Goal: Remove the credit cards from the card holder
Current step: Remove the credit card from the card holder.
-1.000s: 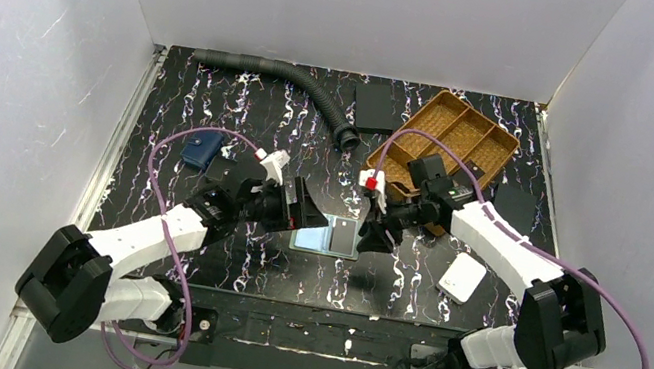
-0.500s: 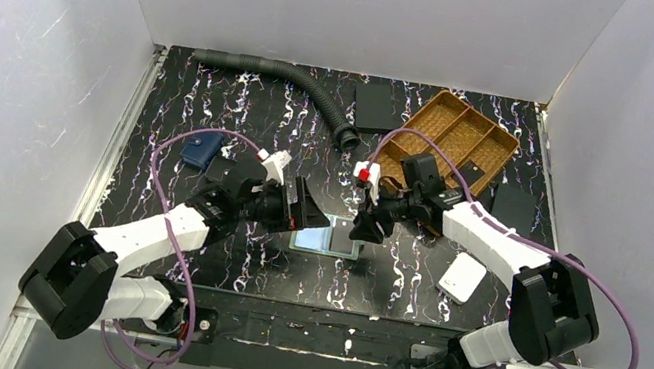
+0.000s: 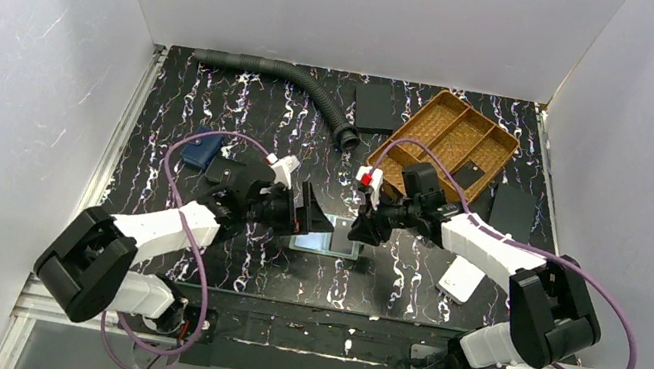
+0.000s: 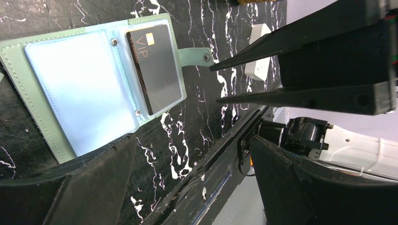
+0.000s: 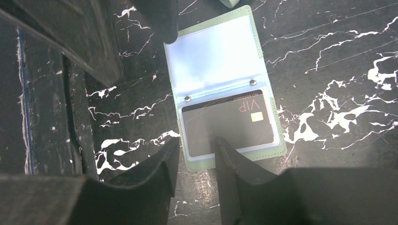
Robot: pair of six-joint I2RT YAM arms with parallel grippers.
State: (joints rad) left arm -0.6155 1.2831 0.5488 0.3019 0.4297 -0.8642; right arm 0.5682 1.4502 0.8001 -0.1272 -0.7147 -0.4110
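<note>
While the holder (image 3: 321, 242) lies open and flat on the table (image 3: 245, 109), just below the centre of the top view, both grippers stand over it, one from each side

Left gripper (image 3: 312, 221): enters from the left of the frame. In its wrist view the fingers (image 4: 84, 187) are spread wide apart, and one overlaps the lower left edge of the holder (image 4: 80, 84). Whether it touches cannot be told

Right gripper (image 3: 365, 236): enters from the right of the frame. In its wrist view the fingertips (image 5: 164, 159) stand close together with a narrow gap between them, over the lower edge of the holder (image 5: 216, 51). The gap shows that edge and a corner of the card. Contact cannot be told

Card (image 4: 157, 70): black, marked VIP, seated in the clear pocket on the tab side, at the bottom half of the holder in the right wrist view (image 5: 225, 124). The other pocket shows pale blue only. The tab (image 4: 195, 52) projects flat onto the table

Surroundings, top view: tray (image 3: 482, 116) at upper right, hose (image 3: 301, 78) along the top, white box (image 3: 462, 277) at lower right, pouch (image 3: 200, 150) left of the left gripper
</note>
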